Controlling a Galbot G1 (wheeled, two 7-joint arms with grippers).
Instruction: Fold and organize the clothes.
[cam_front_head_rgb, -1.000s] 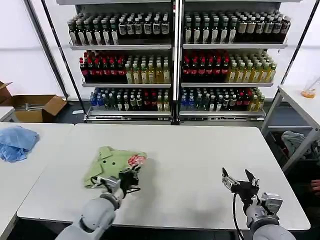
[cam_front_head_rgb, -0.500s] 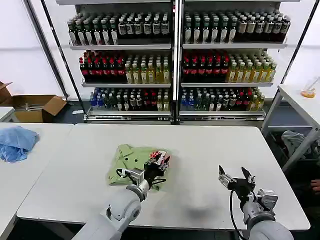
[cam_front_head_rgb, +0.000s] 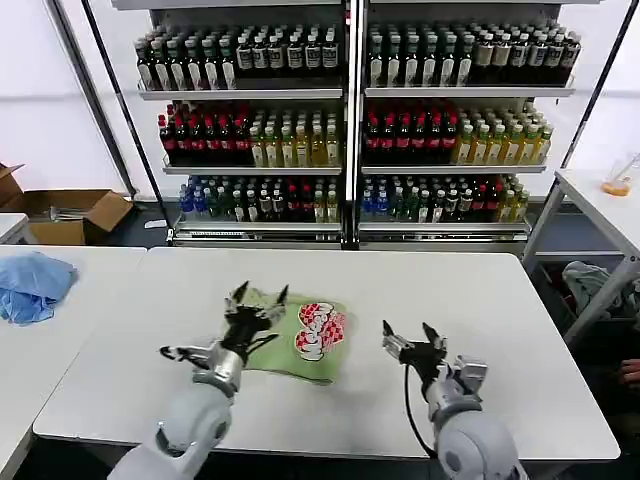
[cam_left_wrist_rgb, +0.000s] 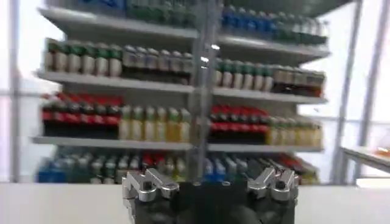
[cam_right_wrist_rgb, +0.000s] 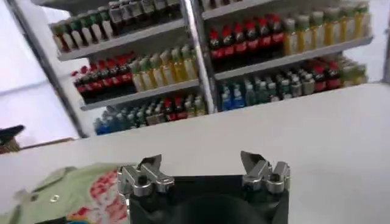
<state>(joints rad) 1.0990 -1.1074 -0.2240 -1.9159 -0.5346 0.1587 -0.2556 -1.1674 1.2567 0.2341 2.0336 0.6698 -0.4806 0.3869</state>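
Observation:
The clothes, a light green polo shirt with a red-and-white graphic, lie folded in a compact bundle near the middle of the white table. My left gripper is raised over the shirt's left part, open and holding nothing; in its wrist view the left gripper points at the shelves. To the right of the shirt, my right gripper hovers low, open and empty. In the right wrist view the shirt lies beside the right gripper, apart from it.
A light blue cloth lies on the neighbouring table at the left. Shelves of bottles stand behind the table. A cardboard box sits on the floor at the left; a grey-green cloth hangs under a side table at the right.
The shirt slid right toward the table's middle with my left gripper on it; that gripper has since let go, opened and risen. My right gripper moved left, closer to the shirt.

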